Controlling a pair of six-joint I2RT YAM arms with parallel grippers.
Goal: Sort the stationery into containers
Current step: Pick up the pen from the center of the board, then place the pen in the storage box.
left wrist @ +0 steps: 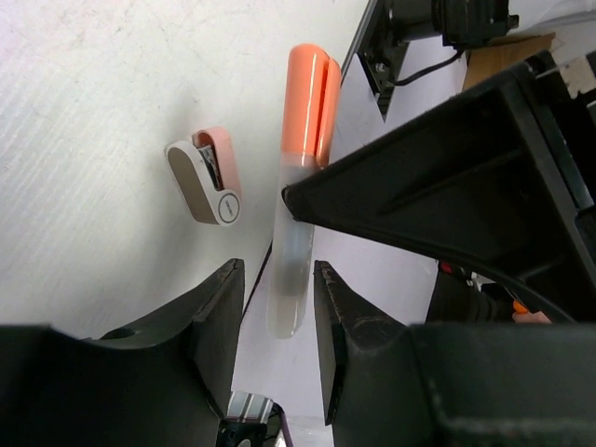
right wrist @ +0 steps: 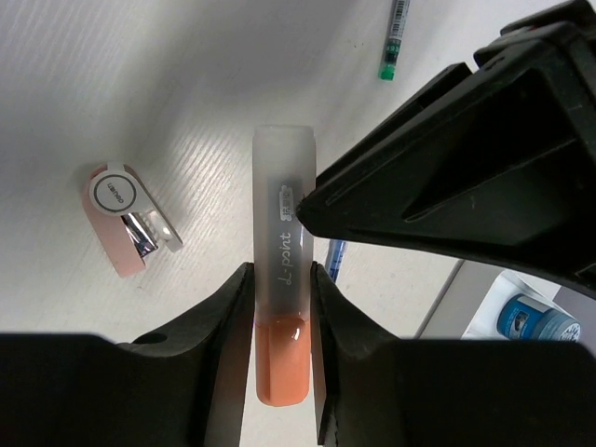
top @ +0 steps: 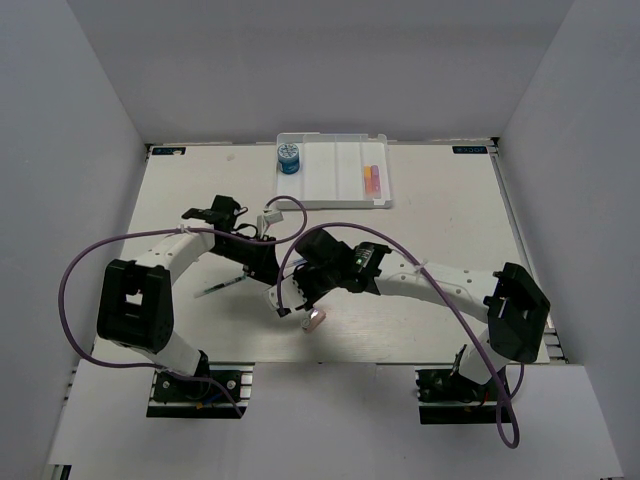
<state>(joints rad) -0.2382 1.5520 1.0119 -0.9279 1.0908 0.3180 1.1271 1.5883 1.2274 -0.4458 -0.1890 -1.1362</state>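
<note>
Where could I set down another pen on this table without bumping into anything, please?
Bare table lies right of the tray, down to the right arm, and in the far left corner. So are the tray's middle compartments. Crowded centre: left gripper and right gripper meet at the orange marker, pink stapler and green pen nearby.

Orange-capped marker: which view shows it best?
The right wrist view: the orange-capped marker shows whole between the jaws, lettering visible. The left wrist view shows it partly covered. In the top view I cannot make it out.
</note>
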